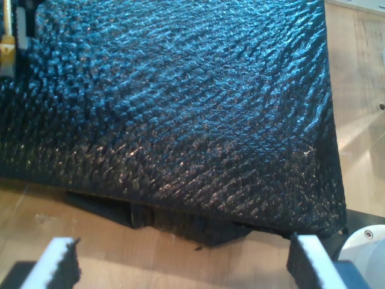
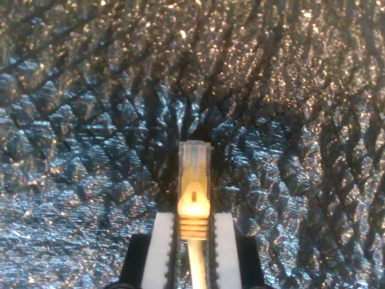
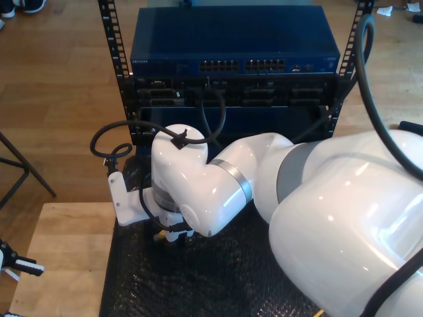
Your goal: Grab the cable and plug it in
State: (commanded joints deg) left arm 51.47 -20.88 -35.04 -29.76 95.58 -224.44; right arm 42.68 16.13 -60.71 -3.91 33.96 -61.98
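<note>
My second gripper [image 2: 194, 253] clamps the cable [image 2: 194, 186] above black mat [image 2: 72, 120]; my first gripper [image 1: 180, 265] gapes.

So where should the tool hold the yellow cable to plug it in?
Just behind the clear plug, on the ribbed yellow boot, coming from the cable's two sides. My second tool already pinches it there, leaving the plug's tip sticking out free over the black mat.

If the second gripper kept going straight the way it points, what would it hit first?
Probably the black mat: my second gripper, shut on the cable, points the plug at it, though the gap is unclear.
</note>
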